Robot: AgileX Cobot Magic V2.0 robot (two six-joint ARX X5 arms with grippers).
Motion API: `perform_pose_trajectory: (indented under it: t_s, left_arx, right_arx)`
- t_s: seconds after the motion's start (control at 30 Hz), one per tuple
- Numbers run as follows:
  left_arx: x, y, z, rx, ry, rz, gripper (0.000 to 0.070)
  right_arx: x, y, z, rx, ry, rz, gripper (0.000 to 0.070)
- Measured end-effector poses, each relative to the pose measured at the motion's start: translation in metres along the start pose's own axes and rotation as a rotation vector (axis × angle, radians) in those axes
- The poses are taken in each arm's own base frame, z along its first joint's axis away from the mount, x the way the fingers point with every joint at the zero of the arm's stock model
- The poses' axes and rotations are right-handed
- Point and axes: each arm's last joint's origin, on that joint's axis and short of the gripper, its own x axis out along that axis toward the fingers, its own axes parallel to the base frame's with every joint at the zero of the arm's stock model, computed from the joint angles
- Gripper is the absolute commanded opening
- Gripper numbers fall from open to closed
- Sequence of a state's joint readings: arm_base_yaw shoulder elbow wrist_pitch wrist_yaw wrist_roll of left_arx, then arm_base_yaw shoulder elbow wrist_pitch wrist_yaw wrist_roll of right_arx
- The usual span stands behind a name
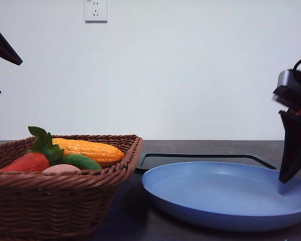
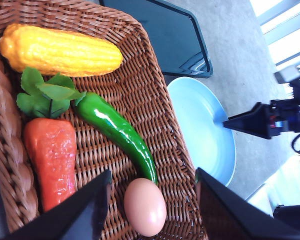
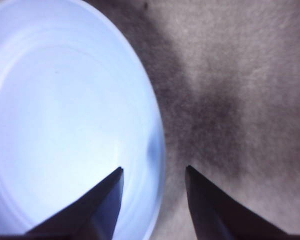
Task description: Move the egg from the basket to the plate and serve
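Observation:
The egg (image 2: 145, 206) lies in the basket (image 2: 140, 85) beside a green pepper, and its pinkish top peeks over the rim (image 1: 60, 168) in the front view. My left gripper (image 2: 152, 172) hangs open above it, one finger on each side, touching nothing. Its dark fingers (image 1: 2, 46) show high at the left edge, above the basket (image 1: 55, 201). The light blue plate (image 1: 226, 193) sits right of the basket. My right gripper (image 3: 152, 170) is open, straddling the plate's rim (image 3: 157, 150) with one finger over the plate and one outside; it stands low at the plate's right side (image 1: 286, 173).
The basket also holds a yellow corn cob (image 2: 60, 50), a red carrot with green leaves (image 2: 50, 150) and the green pepper (image 2: 117, 132). A flat black tray (image 1: 200, 159) lies behind the plate. The table (image 3: 240, 75) is dark grey.

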State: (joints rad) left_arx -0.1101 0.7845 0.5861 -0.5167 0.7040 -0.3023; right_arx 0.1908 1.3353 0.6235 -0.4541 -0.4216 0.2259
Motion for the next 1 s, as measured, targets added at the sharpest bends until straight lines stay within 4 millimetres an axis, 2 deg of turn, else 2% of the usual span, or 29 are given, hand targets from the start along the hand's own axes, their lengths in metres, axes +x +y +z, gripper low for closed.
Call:
perform_pose_trajectory:
  t_s: [0.27, 0.53, 0.63, 0.73, 0.9, 1.0]
  left_arx:
    - [0.0, 0.0, 0.0, 0.0, 0.001, -0.002, 0.0342]
    - [0.001, -0.003, -0.001, 0.001, 0.028, -0.07, 0.0343]
    - [0.002, -0.006, -0.002, -0.013, 0.043, -0.088, 0.0371]
    - [0.005, -0.009, -0.004, -0.016, 0.066, -0.108, 0.0447]
    - [0.013, -0.024, -0.01, 0.007, 0.132, -0.151, 0.0453]
    - [0.016, -0.037, -0.01, 0.047, 0.136, -0.117, 0.0453]
  right_arx:
    - [0.008, -0.001, 0.001, 0.006, 0.018, 0.022, 0.0006]
    - [0.005, 0.0, 0.001, 0.011, 0.011, 0.029, 0.0]
    - [-0.001, 0.002, 0.0, 0.005, -0.002, 0.033, 0.0]
    - [-0.011, 0.006, -0.002, -0.006, -0.03, 0.034, 0.0]
    - [-0.033, 0.01, -0.007, -0.019, -0.106, 0.036, 0.0]
    - [-0.047, 0.013, -0.009, -0.036, -0.176, 0.037, 0.0]
